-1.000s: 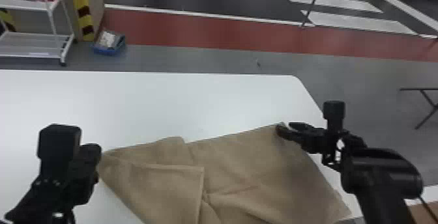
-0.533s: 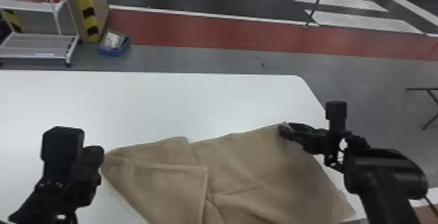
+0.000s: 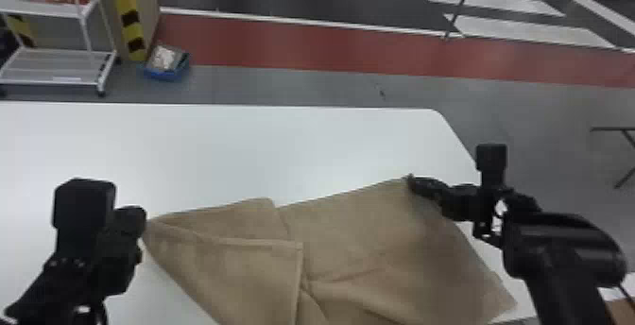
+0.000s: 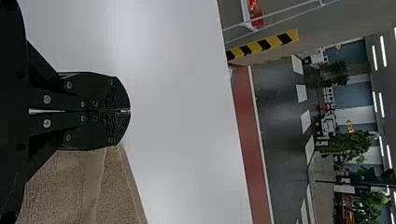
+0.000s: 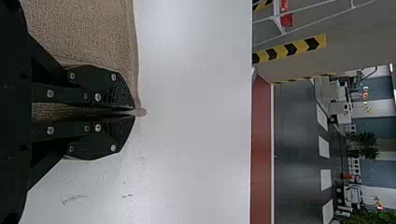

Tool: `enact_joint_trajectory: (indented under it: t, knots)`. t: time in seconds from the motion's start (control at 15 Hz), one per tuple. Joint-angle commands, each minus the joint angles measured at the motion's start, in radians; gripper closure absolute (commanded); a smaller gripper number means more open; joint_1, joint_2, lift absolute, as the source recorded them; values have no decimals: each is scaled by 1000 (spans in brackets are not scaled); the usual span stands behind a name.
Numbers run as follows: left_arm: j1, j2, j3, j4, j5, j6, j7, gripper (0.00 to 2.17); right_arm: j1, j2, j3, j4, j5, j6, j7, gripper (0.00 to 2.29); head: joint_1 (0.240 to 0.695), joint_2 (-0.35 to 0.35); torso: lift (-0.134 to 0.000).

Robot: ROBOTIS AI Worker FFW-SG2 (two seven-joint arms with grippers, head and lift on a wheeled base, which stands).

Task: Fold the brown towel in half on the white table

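The brown towel (image 3: 359, 239) lies creased on the white table (image 3: 227, 149), its left part folded over in a flap. At the towel's left corner sits my left gripper (image 3: 131, 225), its tips hidden there; the left wrist view has that gripper (image 4: 125, 111) with both fingers together and towel cloth (image 4: 70, 182) coming out from under them. My right gripper (image 3: 416, 184) holds the far right corner. In the right wrist view this gripper (image 5: 133, 112) is shut on the towel (image 5: 84, 32), a small tip of cloth poking out past the fingers.
Bare tabletop stretches beyond the towel to the far edge. Past the table, on the floor, are a wheeled white rack (image 3: 52, 66) at the left and a blue box (image 3: 166, 64). A dark-legged stand (image 3: 614, 129) is off to the right.
The head view has shifted slightly, so the background sits a little farther right. My left gripper has edged slightly left with the towel corner; the right one stays at its corner.
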State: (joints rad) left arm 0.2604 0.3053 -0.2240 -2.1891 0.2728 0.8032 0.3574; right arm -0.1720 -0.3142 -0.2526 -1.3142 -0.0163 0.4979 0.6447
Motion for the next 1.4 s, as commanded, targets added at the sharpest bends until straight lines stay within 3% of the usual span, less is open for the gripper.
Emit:
enact_joint_trajectory:
  t: [0.0,0.33,0.47,0.53,0.67,0.87,1.07,1.2,1.33]
  knots:
    - [2,5,45,-38,5,3,2,1379,16,-2,-16,-14,-21,-60,4,1116,695,-210,-123]
    - [16,5,161,-132,32,31,-11,1382,19,-29,-132,-111,-152,-94,58,1116,695,-186,-123]
    - [3,18,210,-139,59,34,-26,1382,-4,-49,-148,-120,-241,-103,67,1116,695,-184,-123]
    - [-24,29,227,-133,82,34,-69,1379,-23,-59,-148,-119,-287,-109,69,1116,695,-180,-123]
    - [-107,34,272,-60,158,31,-129,1379,-75,-59,-137,-82,-358,-112,67,1116,695,-173,-123]
    - [-245,87,290,81,258,-6,-193,1379,-158,-37,-106,27,-369,-167,67,1116,635,-146,-123]
    - [-305,101,373,178,402,-55,-299,1379,-187,-14,-125,66,-425,-219,61,1116,586,-118,-123]
    - [-309,130,410,189,430,-55,-314,1379,-213,-20,-151,76,-432,-213,47,1116,564,-110,-123]
    - [-296,144,476,189,526,-49,-370,1382,-228,-42,-185,78,-490,-201,47,1116,547,-103,-123]
